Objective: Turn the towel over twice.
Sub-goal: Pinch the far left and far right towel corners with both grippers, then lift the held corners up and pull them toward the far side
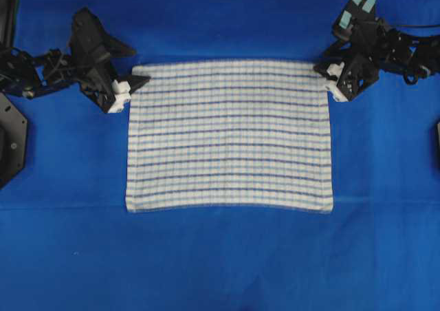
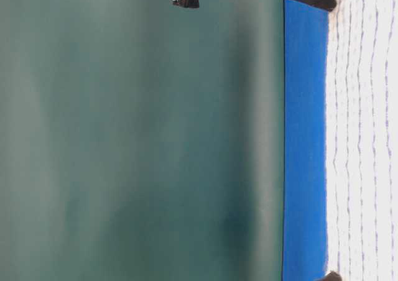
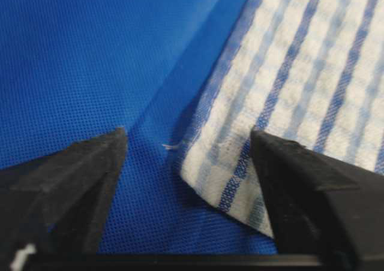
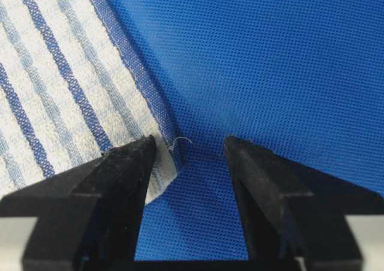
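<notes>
The towel (image 1: 229, 135), white with thin dark-blue stripes, lies flat on the blue table covering (image 1: 220, 256). My left gripper (image 1: 137, 84) sits at the towel's far left corner. In the left wrist view its jaws stand open, and the towel corner (image 3: 240, 175) lies between them, against the right finger (image 3: 300, 187). My right gripper (image 1: 324, 73) is at the far right corner. In the right wrist view it is open too, straddling the towel's corner (image 4: 162, 175), which lies by the left finger (image 4: 120, 187). The towel (image 2: 364, 138) also shows in the table-level view.
Blue covering (image 1: 62, 187) extends on all sides of the towel, with wide room in front. A dark piece of equipment (image 1: 10, 139) stands at the left edge.
</notes>
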### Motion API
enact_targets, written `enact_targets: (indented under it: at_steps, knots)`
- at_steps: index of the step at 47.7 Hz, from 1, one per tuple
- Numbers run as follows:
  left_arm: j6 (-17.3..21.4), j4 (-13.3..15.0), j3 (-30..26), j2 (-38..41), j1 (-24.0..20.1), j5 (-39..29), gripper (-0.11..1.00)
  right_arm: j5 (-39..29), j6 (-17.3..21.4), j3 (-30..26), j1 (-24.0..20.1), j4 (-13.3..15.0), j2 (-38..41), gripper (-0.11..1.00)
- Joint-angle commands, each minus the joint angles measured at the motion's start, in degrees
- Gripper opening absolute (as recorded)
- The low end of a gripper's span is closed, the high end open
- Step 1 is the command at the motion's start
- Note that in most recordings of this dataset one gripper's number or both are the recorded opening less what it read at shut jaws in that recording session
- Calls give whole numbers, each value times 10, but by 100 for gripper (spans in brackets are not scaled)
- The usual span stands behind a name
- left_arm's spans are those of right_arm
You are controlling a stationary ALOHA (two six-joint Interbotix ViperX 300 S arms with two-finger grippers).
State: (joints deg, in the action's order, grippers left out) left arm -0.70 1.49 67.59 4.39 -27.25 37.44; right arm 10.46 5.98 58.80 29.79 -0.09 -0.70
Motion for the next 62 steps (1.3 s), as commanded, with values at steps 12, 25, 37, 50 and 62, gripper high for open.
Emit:
enact_targets:
  at_steps: [12, 25, 37, 50, 62]
  knots:
    - [1, 2, -6, -4, -2, -27, 9, 3, -1, -3, 3, 1, -5, 5]
    - [3, 2, -8, -14, -2, -34, 3, 5, 1, -3, 3, -2, -16, 5]
    - [17, 2, -25, -117, -18, -82, 3, 1, 1, -10, 20, -2, -86, 5]
    - [76, 2, -53, -249, -68, -114, 3, -24, -14, -35, 96, 13, -194, 5]
    - [138, 2, -92, -328, -93, -120, 3, -105, -39, -107, 140, 57, -270, 5]
